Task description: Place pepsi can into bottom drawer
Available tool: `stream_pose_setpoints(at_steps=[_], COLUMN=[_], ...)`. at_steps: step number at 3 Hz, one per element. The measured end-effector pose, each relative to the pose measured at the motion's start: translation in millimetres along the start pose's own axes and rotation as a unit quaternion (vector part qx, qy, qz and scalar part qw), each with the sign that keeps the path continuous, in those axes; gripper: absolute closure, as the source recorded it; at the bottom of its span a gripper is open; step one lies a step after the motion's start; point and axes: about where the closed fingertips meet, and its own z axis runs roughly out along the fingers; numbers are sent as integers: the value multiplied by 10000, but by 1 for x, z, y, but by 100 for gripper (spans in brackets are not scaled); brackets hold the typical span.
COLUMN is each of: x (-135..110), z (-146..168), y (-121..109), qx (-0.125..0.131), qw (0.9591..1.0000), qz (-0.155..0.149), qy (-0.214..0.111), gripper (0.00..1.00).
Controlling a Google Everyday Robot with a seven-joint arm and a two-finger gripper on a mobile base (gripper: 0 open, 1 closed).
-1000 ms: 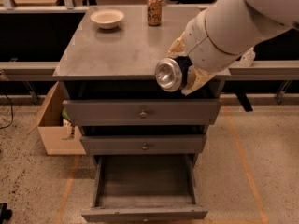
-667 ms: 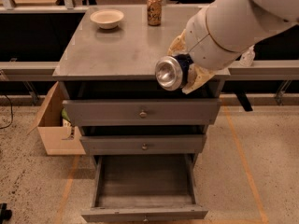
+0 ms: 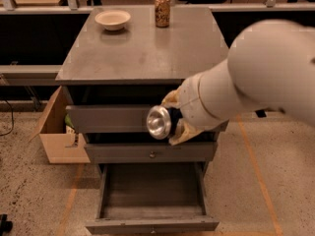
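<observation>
The deep grey bottom drawer (image 3: 147,224) is standing pulled out at the foot of the grey metal cabinet (image 3: 142,53), its interior lying open from above. The cream-fingered gripper (image 3: 171,120) is hovering in front of the cabinet's top drawer (image 3: 106,118). Its fingers are pinching the small dark blue pepsi can (image 3: 159,122) sideways, silver end facing the camera. At the back of the cabinet's top, a gold-brown patterned can (image 3: 162,10) is showing no readable lettering.

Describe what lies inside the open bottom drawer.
The bottom drawer shows only its bare grey floor; no object is visible inside. Its rear part is covered by the middle drawer above. The gripper, holding the pepsi can, is higher up, in front of the top drawer.
</observation>
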Motion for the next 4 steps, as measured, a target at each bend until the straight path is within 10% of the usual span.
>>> stream_pose_setpoints(at_steps=[2,4], x=[-9,-25], z=[132,150], y=[98,101], qx=[-471,-598], qw=[9971,9978], qz=[577,289], qy=[-136,-49], gripper=[100,100])
